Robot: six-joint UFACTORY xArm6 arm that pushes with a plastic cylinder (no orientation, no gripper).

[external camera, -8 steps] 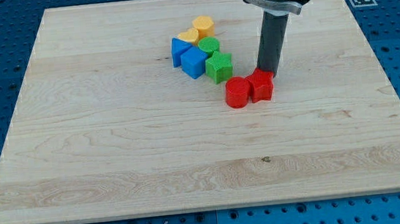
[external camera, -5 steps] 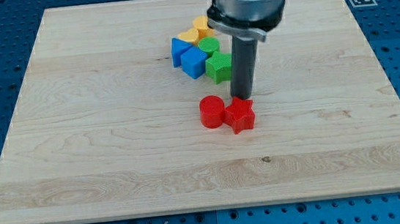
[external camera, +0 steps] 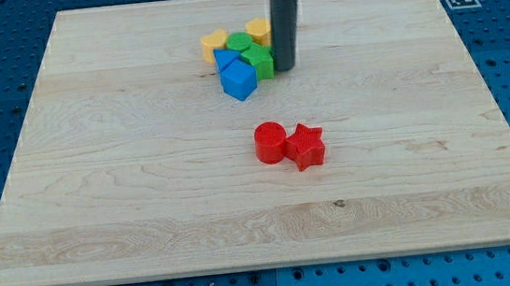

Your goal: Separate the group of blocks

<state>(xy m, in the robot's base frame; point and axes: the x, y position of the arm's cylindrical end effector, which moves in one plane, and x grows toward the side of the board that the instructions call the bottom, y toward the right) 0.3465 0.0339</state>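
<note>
My tip (external camera: 284, 67) stands on the wooden board (external camera: 128, 193) at the right edge of the cluster near the view's top, touching or just beside the green block (external camera: 260, 62); this rod carries no claw, so nothing opens or closes. The cluster is tightly packed: a green round block (external camera: 240, 42), a yellow block (external camera: 214, 44) on the left, another yellow block (external camera: 258, 30) partly behind the rod, a blue cube (external camera: 239, 81) and a second blue block (external camera: 224, 59). Well apart, toward the middle, a red cylinder (external camera: 271, 143) touches a red star (external camera: 306, 146).

two red blocks (external camera: 289, 143), two blue (external camera: 233, 75), two green (external camera: 250, 53), two yellow (external camera: 235, 36)
</note>
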